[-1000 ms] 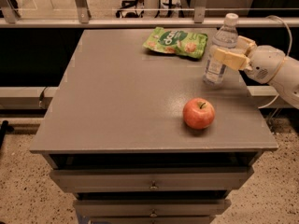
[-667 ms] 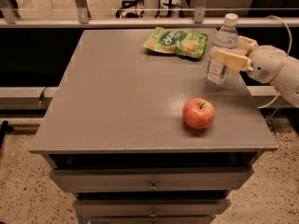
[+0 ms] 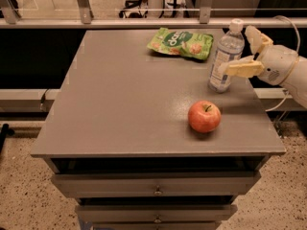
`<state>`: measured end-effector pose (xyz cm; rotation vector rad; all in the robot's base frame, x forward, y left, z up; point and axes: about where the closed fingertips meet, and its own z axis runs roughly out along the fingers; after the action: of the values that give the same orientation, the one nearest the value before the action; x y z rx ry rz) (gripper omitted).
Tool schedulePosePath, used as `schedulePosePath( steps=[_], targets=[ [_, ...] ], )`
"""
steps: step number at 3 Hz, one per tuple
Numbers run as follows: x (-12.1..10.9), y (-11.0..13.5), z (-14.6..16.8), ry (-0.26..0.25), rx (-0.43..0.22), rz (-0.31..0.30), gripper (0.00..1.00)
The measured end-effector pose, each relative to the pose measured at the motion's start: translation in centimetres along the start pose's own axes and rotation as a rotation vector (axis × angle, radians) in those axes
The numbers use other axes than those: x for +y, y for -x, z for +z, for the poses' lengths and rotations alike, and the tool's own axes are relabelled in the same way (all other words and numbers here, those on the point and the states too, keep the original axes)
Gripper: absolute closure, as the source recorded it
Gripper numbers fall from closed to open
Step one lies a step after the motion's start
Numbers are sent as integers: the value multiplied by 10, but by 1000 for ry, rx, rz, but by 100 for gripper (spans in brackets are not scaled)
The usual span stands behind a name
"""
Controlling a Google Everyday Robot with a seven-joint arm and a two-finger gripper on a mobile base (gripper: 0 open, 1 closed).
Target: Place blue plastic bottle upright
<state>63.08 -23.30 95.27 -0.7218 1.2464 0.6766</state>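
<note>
Setting the blue plastic bottle (image 3: 224,61) upright, with release seemingly the step in hand.

Shows the gripper (image 3: 238,50) reaching in over the right edge of the table (image 3: 120,104), jaws spread: near one crossing the bottle's lower side, far one clear behind and right of the cap. Puts the bottle on its base, cap up, within the jaws' opening. Judged near done; calls next for a straight pull-back without brushing the bottle. Places the apple (image 3: 204,116) in front of the jaws, the green snack bag (image 3: 180,42) beyond them, leftward.
</note>
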Motion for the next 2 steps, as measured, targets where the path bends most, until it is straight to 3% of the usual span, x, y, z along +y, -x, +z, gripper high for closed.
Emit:
schedulePosePath(
  steps=[1,2],
  targets=[
    [-3,7,-6,-6,19,-19,0],
    [-27,49,-51,-21,139,-75,0]
  ],
)
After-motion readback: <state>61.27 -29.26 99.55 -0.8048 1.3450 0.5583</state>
